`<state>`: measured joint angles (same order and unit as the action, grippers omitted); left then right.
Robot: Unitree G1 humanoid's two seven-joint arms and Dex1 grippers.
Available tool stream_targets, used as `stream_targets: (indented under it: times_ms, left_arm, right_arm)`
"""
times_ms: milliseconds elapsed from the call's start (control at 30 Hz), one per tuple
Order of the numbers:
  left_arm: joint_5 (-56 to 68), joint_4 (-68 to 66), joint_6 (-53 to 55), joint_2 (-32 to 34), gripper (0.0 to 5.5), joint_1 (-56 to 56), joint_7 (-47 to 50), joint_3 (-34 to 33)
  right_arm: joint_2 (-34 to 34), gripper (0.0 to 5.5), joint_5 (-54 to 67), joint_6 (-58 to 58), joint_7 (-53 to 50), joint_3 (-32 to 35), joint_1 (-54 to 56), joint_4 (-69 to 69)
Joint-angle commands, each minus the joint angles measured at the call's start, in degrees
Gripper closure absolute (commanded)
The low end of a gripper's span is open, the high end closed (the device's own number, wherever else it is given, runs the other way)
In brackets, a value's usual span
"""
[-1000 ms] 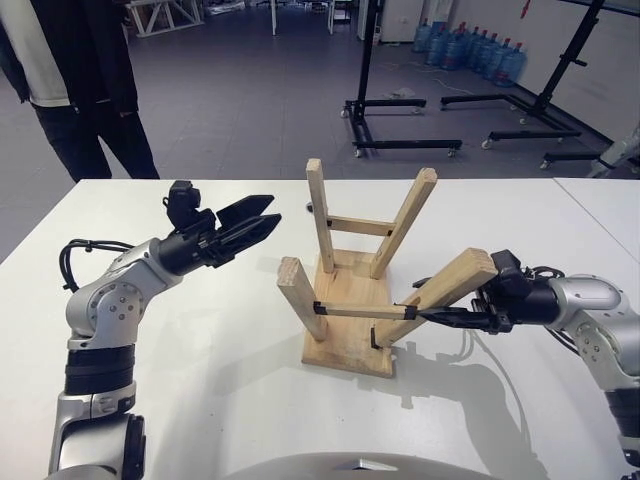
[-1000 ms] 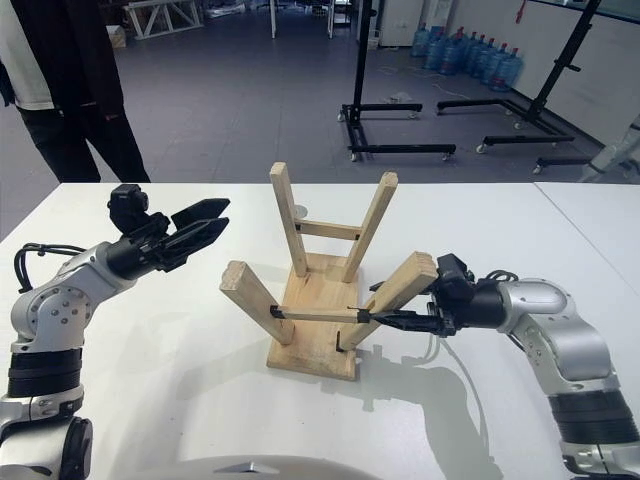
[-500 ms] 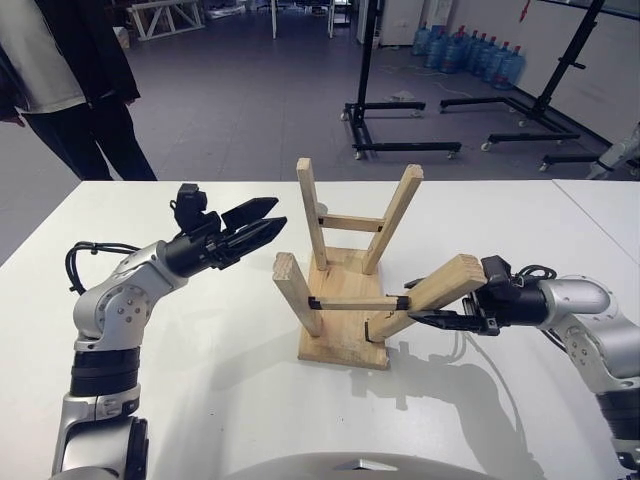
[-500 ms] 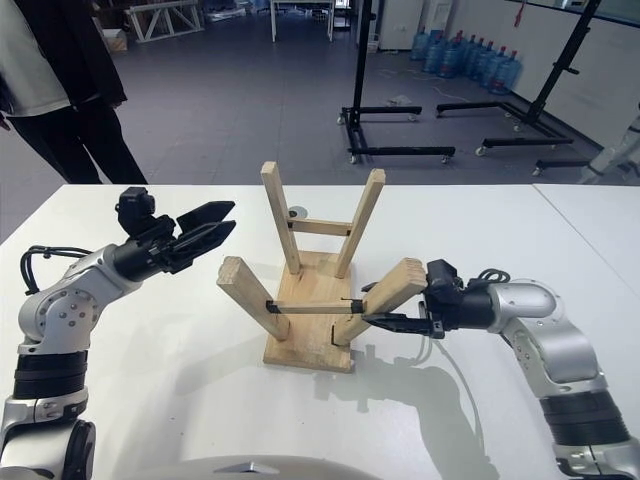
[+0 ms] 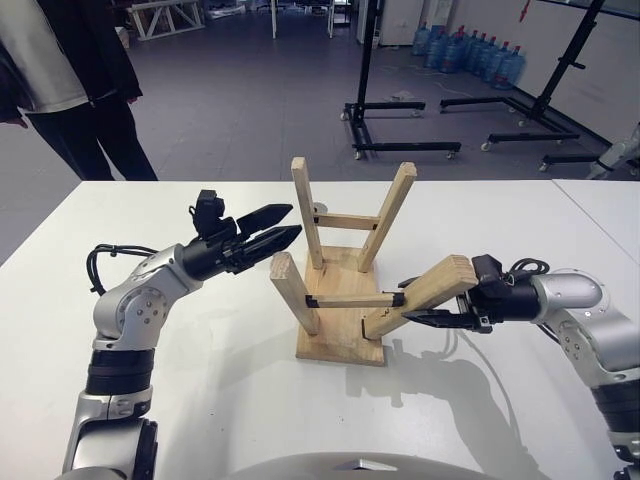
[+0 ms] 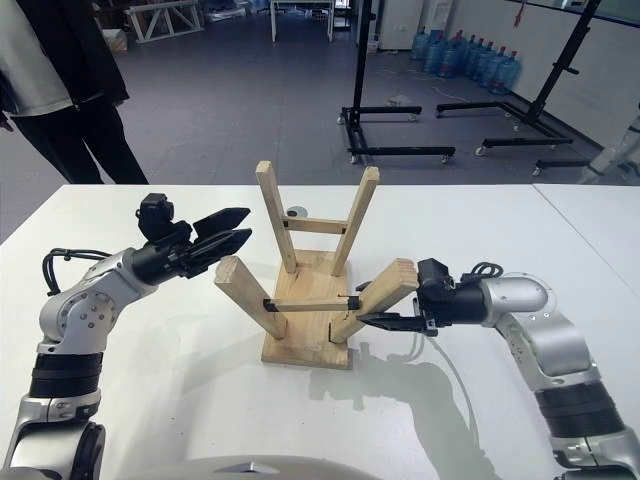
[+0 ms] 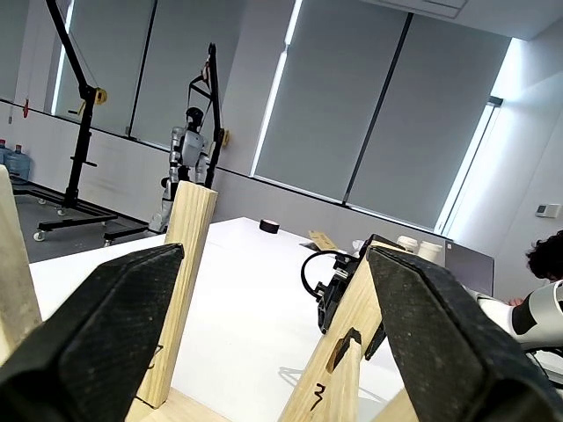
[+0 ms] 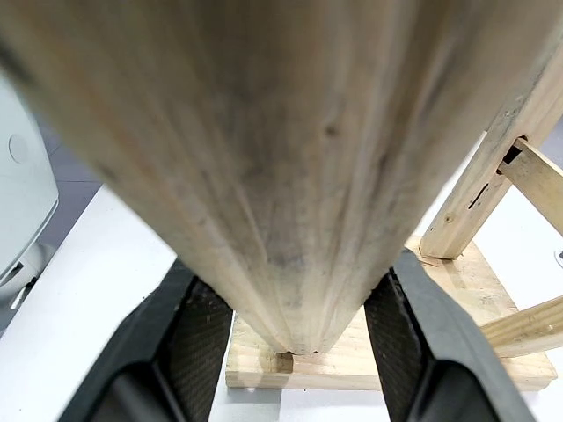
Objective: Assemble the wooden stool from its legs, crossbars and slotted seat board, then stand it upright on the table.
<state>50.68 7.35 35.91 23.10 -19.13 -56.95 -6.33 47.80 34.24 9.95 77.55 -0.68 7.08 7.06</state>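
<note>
The stool (image 5: 345, 290) sits upside down in the middle of the white table (image 5: 230, 390), seat board (image 5: 338, 348) flat on the surface and four legs splayed upward. The right gripper (image 5: 412, 316) comes in low from the right, its jaws clamped on either side of the near-right leg (image 5: 428, 290). A crossbar (image 5: 352, 300) links that leg to the near-left leg (image 5: 293, 292). Over on the left, the left gripper (image 5: 292, 222) hovers just above the near-left leg's top, jaws spread wide, holding nothing.

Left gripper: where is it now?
In the eye views, the left gripper hovers open left of the upturned stool, close to its near-left leg.
</note>
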Motion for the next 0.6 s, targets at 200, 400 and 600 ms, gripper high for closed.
stream_targets:
  times_ms: [200, 400, 600]
  left_arm:
    - [-2.98, -0.6, -1.28, -2.12, 1.69, 0.69, -0.31, 3.64]
    - [-3.37, -0.49, -2.01, -2.94, 1.69, 1.48, -0.2, 4.35]
    - [-3.19, -0.47, -2.52, -3.15, 1.69, 2.55, 0.26, 3.82]
  right_arm:
    - [0.81, 3.45, -5.0, 2.22, 0.23, -4.0, 1.41, -3.85]
    - [1.13, 3.45, -4.83, 2.16, 0.85, -4.04, 2.87, -4.08]
    - [-0.29, 2.45, -5.13, 2.82, -1.83, -2.39, 3.89, -3.32]
